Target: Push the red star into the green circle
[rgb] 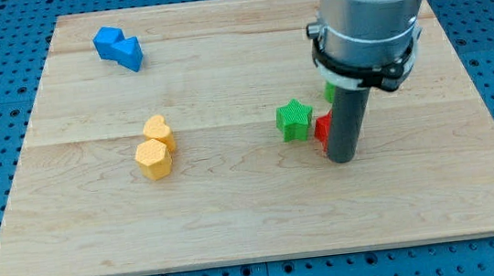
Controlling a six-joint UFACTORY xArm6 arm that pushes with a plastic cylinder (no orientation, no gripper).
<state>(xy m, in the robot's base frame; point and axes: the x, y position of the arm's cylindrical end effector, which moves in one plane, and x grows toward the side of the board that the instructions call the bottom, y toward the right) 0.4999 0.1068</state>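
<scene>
The red star (322,130) lies right of the board's middle, mostly hidden behind my rod; only its left edge shows. My tip (342,158) rests on the board just at the star's lower right, touching or nearly touching it. A sliver of the green circle (328,91) shows above the star, beside the rod, the rest hidden by the arm. A green star (293,119) sits just left of the red star.
A yellow heart (159,129) and a yellow hexagon (153,159) sit touching at the left of centre. Two blue blocks (118,48) lie together near the top left. The wooden board (236,213) is framed by a blue surface.
</scene>
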